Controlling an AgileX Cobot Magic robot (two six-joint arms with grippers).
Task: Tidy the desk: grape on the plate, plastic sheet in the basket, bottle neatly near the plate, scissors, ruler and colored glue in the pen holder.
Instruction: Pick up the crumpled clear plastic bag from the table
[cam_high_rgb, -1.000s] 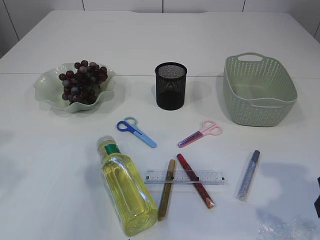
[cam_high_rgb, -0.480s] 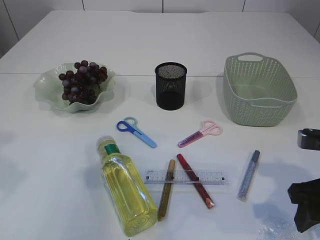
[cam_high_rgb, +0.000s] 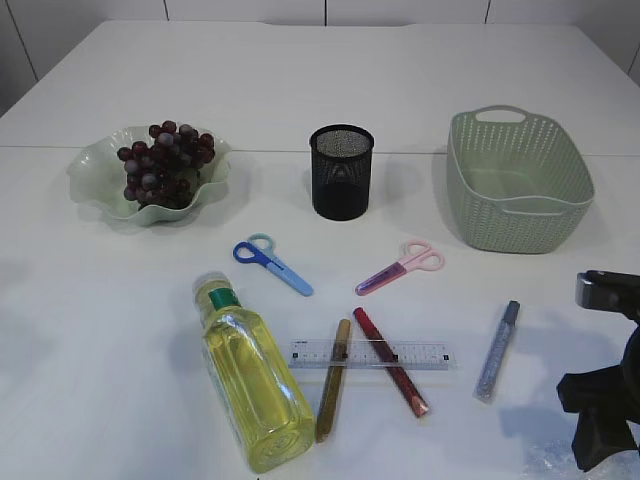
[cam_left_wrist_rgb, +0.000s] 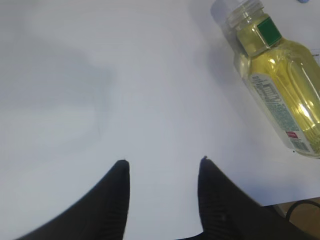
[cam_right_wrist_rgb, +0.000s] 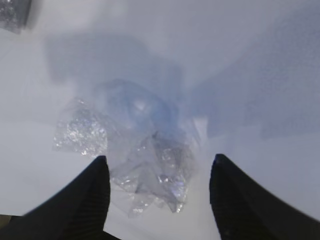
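The right gripper (cam_right_wrist_rgb: 157, 162) hangs with jaws spread wide and empty; the plastic sheet (cam_right_wrist_rgb: 145, 165) lies crumpled on the desk (cam_right_wrist_rgb: 260, 65) directly beneath and between them, far from the left arm.

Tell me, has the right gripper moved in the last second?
Yes. The right gripper has come into the exterior view at lower right, right of the silver-blue glue stick, and hangs open over the plastic sheet.
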